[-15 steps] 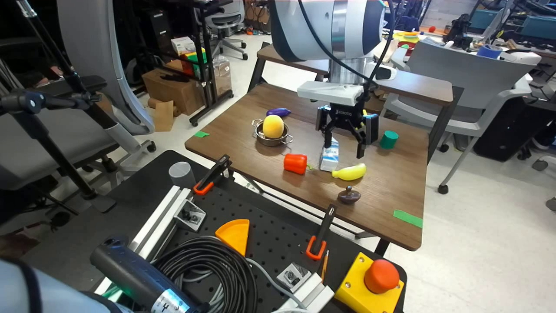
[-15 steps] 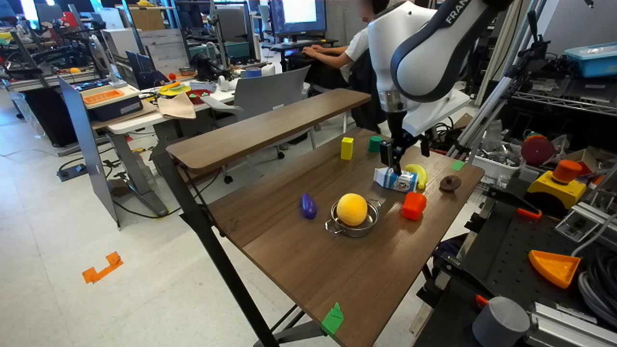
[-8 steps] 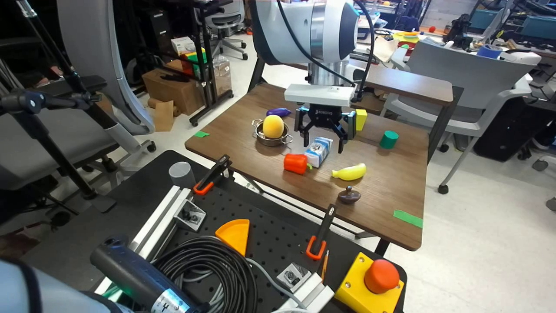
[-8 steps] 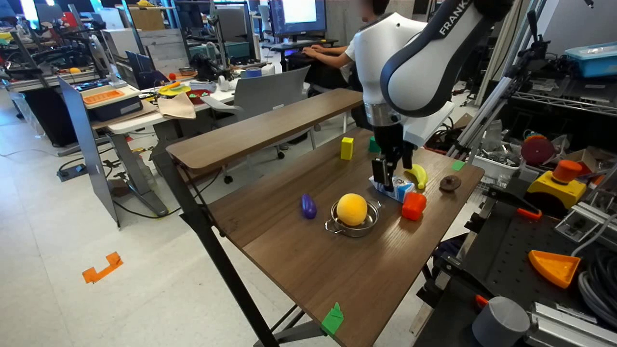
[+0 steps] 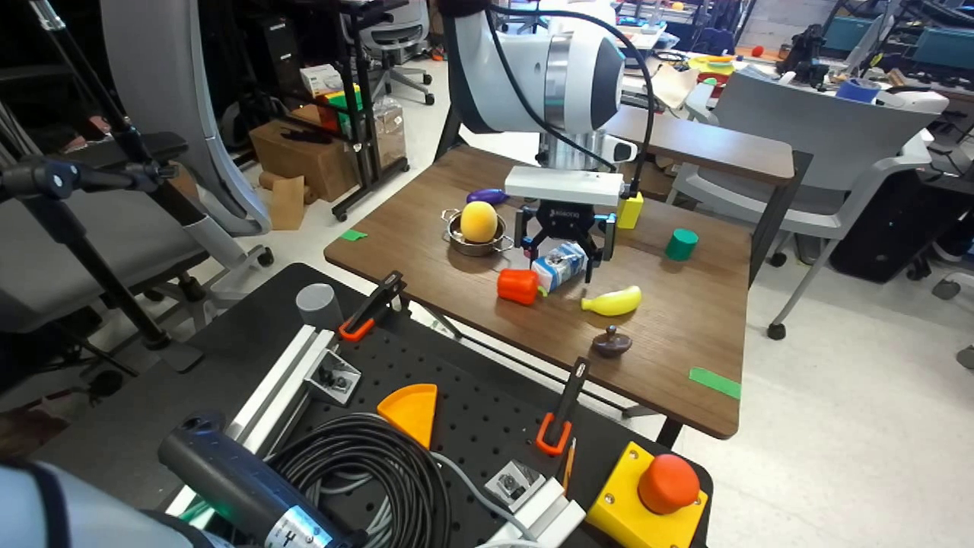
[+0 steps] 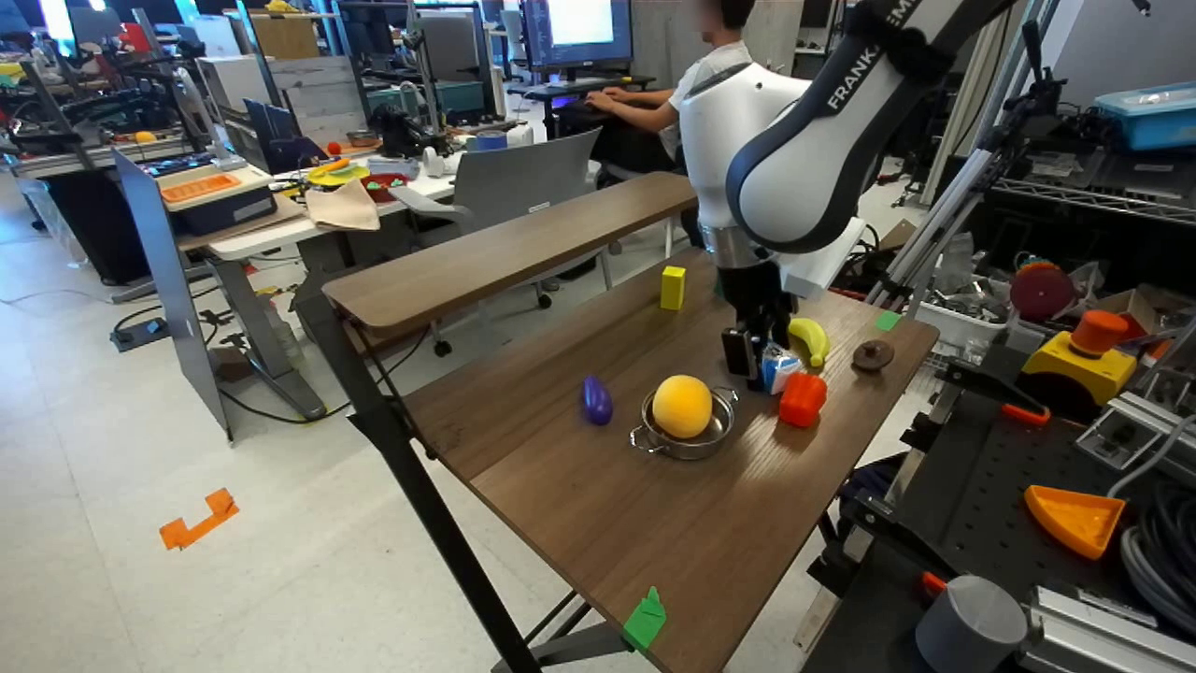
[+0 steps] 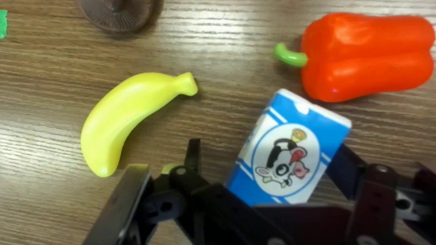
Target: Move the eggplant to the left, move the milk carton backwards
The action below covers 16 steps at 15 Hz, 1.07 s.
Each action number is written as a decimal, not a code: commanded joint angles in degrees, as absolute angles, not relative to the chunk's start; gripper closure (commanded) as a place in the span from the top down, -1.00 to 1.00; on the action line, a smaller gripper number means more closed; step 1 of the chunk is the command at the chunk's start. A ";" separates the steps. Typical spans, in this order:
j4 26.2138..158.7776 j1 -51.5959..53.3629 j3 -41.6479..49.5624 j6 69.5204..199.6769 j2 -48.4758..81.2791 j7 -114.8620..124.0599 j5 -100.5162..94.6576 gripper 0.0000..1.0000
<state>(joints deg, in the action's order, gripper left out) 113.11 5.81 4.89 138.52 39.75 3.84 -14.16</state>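
The blue and white milk carton point(image 5: 561, 265) lies on its side on the brown table, close to the red pepper; it also shows in an exterior view point(image 6: 778, 367) and in the wrist view point(image 7: 289, 149). My gripper point(image 5: 558, 265) is open and low over the carton, one finger on each side. In the wrist view my gripper point(image 7: 269, 153) has its left finger apart from the carton. Its right fingertip is partly hidden behind the carton, so contact cannot be told. The dark purple eggplant point(image 5: 487, 196) lies behind the pot, away from my gripper; it also shows in an exterior view point(image 6: 596, 400).
A red pepper point(image 7: 368, 58) and a yellow banana point(image 7: 133, 115) lie near the carton. A metal pot point(image 6: 696, 451) holds a yellow ball point(image 6: 682, 407). A yellow block point(image 6: 673, 288), green cylinder point(image 5: 682, 245) and brown knobbed thing point(image 5: 612, 343) stand around. A raised shelf point(image 6: 542, 248) runs behind.
My gripper has moved toward the pot side and come down around the carton. The carton has turned and shifted toward the pepper. The gripper stays open; the eggplant has not visibly moved.
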 commanded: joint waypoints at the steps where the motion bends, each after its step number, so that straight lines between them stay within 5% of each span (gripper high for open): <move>1: 109.43 4.01 3.50 136.20 41.69 1.50 -12.59 0.17; 6: 107.40 4.77 3.46 133.54 39.79 3.15 -12.35 -0.57; 16: 102.58 4.69 2.57 134.10 38.07 8.42 -4.64 -0.63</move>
<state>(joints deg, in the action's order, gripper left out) 105.50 5.06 3.84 135.50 37.55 6.39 -6.80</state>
